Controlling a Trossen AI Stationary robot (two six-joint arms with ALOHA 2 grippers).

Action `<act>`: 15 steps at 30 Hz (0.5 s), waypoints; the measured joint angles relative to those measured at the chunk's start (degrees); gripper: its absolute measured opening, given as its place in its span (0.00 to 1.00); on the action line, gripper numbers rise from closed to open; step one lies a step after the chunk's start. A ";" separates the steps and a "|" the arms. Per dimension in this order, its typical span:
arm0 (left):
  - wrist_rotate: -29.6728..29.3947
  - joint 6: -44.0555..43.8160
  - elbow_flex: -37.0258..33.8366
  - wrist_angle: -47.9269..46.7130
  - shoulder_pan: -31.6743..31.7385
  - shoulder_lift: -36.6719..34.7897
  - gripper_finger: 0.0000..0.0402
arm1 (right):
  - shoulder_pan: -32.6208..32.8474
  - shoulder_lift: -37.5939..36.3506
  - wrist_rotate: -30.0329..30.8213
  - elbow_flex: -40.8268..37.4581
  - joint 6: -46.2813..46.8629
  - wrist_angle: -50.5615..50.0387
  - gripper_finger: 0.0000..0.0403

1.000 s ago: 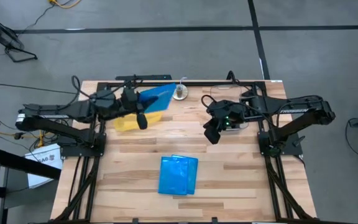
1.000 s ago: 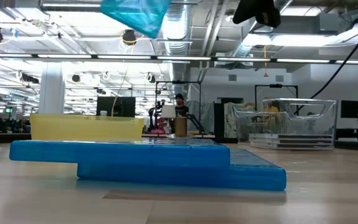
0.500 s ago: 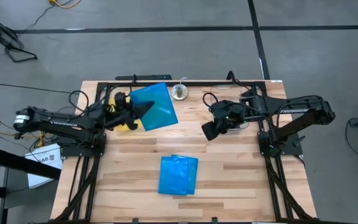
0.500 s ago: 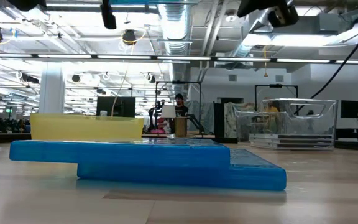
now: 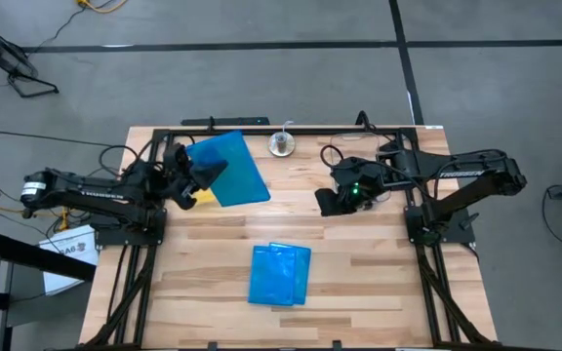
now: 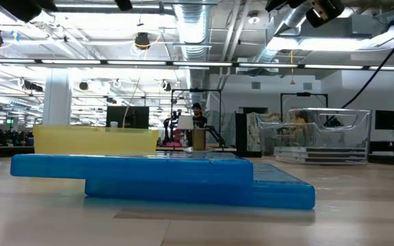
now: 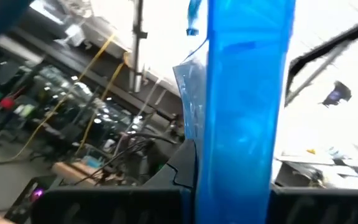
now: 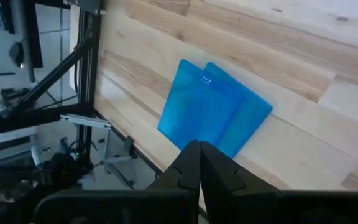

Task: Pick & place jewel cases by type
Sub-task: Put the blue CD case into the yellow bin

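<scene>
— So, which step?
— Carrying: my left fingers (image 5: 195, 178) clench a blue jewel case (image 5: 227, 169) aloft; right fingers (image 5: 328, 203) clenched, empty.
— Next?
— Lower it (gently) onto the stacked blue cases (image 5: 279, 274) below, on the worktop (image 5: 359, 283).

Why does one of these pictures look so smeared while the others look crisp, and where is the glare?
Left wrist view: the blue jewel case held in the left hand stands edge-on just right of the middle, and the room behind is streaked and washed out to white. Low view: ceiling lights glare brightly, and the two stacked blue cases are sharp. High view: even light and soft shadows on the table.
</scene>
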 joint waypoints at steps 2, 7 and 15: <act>2.53 0.30 0.00 1.31 0.54 0.02 0.00 | 0.00 0.00 0.00 0.00 0.90 -0.01 0.00; 6.45 0.26 0.00 1.73 2.12 0.02 0.00 | 0.00 0.00 0.00 0.00 0.93 0.01 0.00; 10.81 0.50 0.00 1.64 5.07 0.02 0.00 | 0.00 0.00 0.01 0.00 0.93 0.01 0.00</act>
